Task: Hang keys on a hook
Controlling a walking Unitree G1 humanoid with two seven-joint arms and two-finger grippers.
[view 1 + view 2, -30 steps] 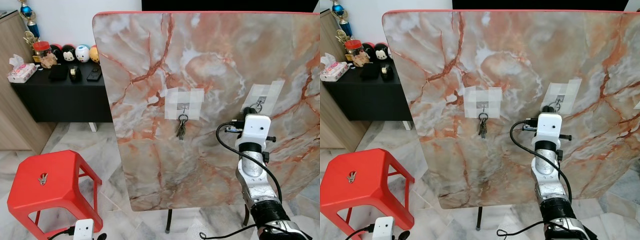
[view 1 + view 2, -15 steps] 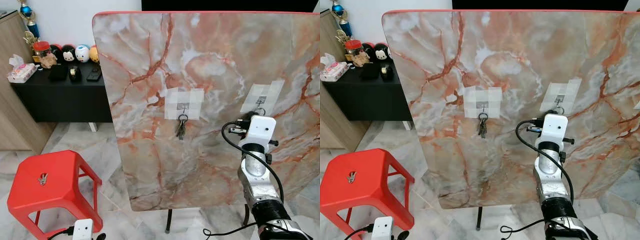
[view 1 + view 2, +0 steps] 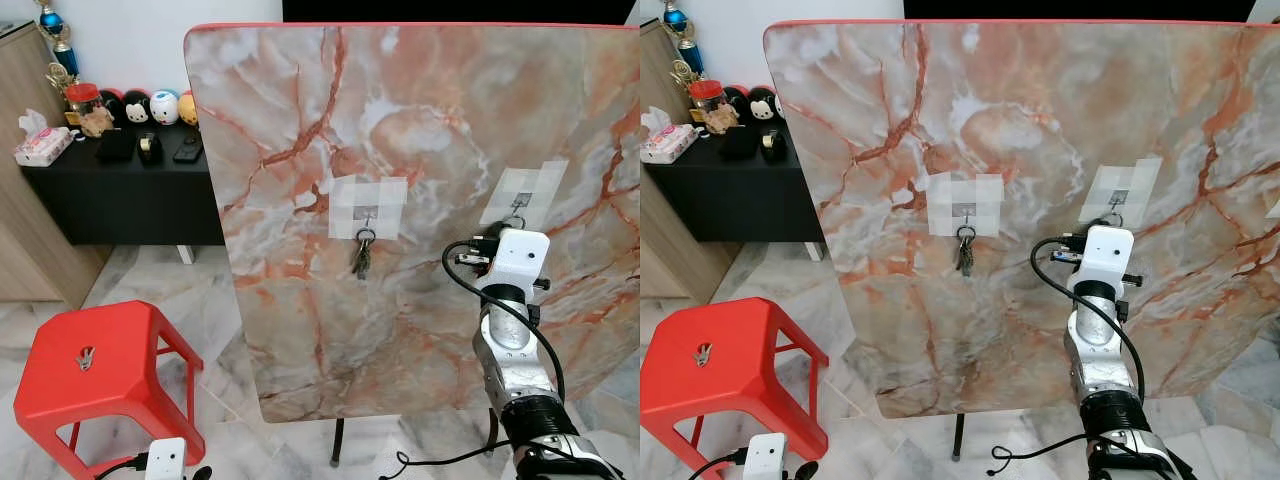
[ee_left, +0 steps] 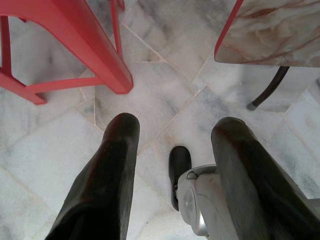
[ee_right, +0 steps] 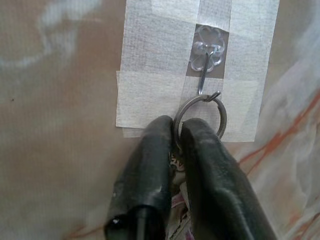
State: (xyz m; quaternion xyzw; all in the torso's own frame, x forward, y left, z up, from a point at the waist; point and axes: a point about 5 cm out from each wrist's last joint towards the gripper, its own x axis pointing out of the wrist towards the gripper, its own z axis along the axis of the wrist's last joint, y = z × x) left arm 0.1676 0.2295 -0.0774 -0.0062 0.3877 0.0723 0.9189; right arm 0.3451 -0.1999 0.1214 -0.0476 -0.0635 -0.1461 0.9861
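- Keys (image 5: 176, 165) sit pinched in the right gripper (image 5: 176, 145), their ring (image 5: 200, 117) just beyond its fingertips, seemingly looped on the clear hook (image 5: 206, 67) taped to the upended marble table (image 3: 420, 150).
- To finish well: confirm the ring is seated in the hook's bend, then part the fingers gently without tugging the tape.
- Left gripper (image 4: 172, 150) hangs low with fingers spread, holding nothing.
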